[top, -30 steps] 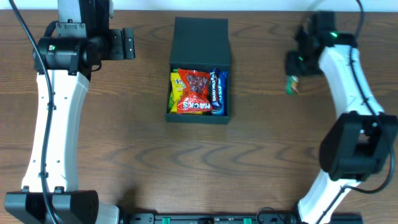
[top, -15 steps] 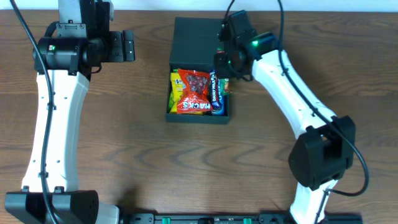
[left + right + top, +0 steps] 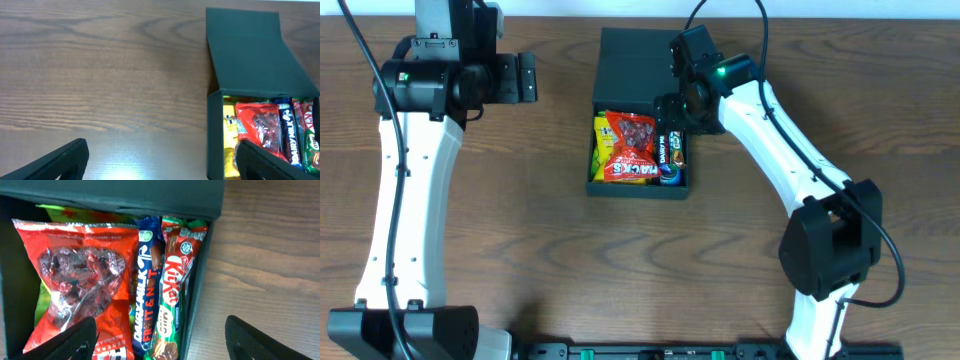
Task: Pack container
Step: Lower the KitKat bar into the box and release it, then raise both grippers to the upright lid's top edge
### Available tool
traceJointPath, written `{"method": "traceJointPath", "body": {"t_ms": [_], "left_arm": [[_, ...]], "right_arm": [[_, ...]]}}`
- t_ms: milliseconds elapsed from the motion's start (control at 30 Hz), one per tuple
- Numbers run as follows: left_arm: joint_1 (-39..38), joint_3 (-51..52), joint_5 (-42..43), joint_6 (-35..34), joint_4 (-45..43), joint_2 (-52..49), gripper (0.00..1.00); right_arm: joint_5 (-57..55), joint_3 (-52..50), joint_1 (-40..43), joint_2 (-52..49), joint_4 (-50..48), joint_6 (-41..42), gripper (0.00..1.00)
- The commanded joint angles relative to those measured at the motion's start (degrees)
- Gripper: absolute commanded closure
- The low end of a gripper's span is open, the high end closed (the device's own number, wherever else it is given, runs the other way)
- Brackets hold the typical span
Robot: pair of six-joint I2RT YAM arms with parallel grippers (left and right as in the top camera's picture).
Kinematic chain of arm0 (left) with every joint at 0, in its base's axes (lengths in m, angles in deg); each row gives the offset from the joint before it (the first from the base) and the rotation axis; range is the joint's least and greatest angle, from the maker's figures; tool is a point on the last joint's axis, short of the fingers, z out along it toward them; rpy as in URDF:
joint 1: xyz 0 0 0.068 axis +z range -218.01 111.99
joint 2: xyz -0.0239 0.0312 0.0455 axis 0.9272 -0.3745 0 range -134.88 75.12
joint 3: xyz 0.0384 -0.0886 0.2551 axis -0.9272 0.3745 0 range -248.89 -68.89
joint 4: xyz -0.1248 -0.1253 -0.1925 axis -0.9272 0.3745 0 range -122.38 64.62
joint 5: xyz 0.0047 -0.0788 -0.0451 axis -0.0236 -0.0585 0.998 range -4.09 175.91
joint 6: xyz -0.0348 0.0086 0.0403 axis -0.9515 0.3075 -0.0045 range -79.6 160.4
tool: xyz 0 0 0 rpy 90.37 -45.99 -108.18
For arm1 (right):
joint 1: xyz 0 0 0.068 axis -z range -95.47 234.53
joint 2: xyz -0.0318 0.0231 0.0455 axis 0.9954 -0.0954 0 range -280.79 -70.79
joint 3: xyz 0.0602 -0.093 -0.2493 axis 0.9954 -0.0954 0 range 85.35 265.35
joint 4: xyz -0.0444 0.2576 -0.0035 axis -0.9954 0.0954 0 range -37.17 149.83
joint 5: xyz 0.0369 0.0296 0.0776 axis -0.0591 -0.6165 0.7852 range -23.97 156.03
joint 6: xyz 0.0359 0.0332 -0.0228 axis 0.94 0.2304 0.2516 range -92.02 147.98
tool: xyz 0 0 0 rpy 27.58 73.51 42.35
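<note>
The container (image 3: pixel 642 60) is a matte black box, its flap lid lying open toward the far side. Inside lie a yellow packet (image 3: pixel 601 145), a red snack bag (image 3: pixel 633 145), a blue Dairy Milk bar (image 3: pixel 667 157) and a green KitKat bar (image 3: pixel 679 150). My right gripper (image 3: pixel 676 122) hovers open over the box's right side, holding nothing. In the right wrist view the KitKat bar (image 3: pixel 175 280) lies free against the container's right wall (image 3: pixel 197 300), between my right gripper's (image 3: pixel 160 342) spread fingers. My left gripper (image 3: pixel 525 75) hangs open left of the box, over bare wood. The left wrist view shows the container (image 3: pixel 250 50) ahead to the right.
Brown wooden tabletop (image 3: pixel 520 230) surrounds the box on all sides. The left arm (image 3: pixel 410 170) stands along the left side and the right arm (image 3: pixel 790 160) reaches in from the lower right.
My right arm swung from the table's right side to over the box carrying the green KitKat bar, then opened. The bar now lies in the container. The left arm stayed put.
</note>
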Motion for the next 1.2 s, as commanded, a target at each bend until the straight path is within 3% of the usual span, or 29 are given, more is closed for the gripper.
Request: {"method": "traceJointPath", "body": {"t_ms": [0,67,100,167,200,267,367,533,633,733,967,1167], "left_arm": [[0.0,1.1,0.4,-0.1,-1.7,0.9,0.05],[0.0,2.7,0.4,-0.3,-4.3,0.0,0.02],[0.0,3.7,0.4,-1.4,-6.0,-1.3,0.21],[0.0,4.3,1.6,-3.6,-8.2,-4.1,0.66],[0.0,4.3,3.8,-4.4,-8.7,-6.4,0.94],[0.0,4.3,7.7,-4.3,-8.7,-8.7,0.94],[0.0,4.3,12.9,-4.9,-10.0,-11.8,0.94],[0.0,4.3,21.2,-12.3,-19.0,-17.9,0.94],[-0.1,4.1,22.9,-19.7,-25.4,-22.1,0.95],[-0.8,2.0,22.3,-22.2,-28.2,-26.6,0.94],[-1.7,-11.2,20.6,-29.4,-23.9,-40.0,0.94],[-2.0,-15.9,22.9,-30.3,-21.2,-45.9,0.94]], "right_arm": [[0.6,1.6,1.3,-0.2,0.2,0.5,0.19],[0.6,2.4,2.6,-0.2,-0.4,-0.1,0.2],[0.9,2.8,4.0,-0.2,-1.6,-1.3,0.33],[1.2,2.8,5.6,-0.2,-2.9,-1.2,0.46],[2.6,2.8,6.7,-0.2,-3.0,-1.2,0.67],[4.9,2.8,7.9,-0.2,-2.4,-1.2,0.99],[5.0,2.8,9.2,-0.2,-2.7,-1.2,0.99],[2.6,2.7,11.6,-2.1,-8.9,-1.2,0.99],[10.7,2.8,14.6,-5.6,-12.6,-1.2,0.99],[17.6,2.8,18.4,-9.6,-16.1,-0.9,0.99],[29.9,8.2,23.2,-18.9,-19.0,1.2,0.99],[34.0,10.6,22.5,-23.8,-18.3,1.1,0.99]]}}
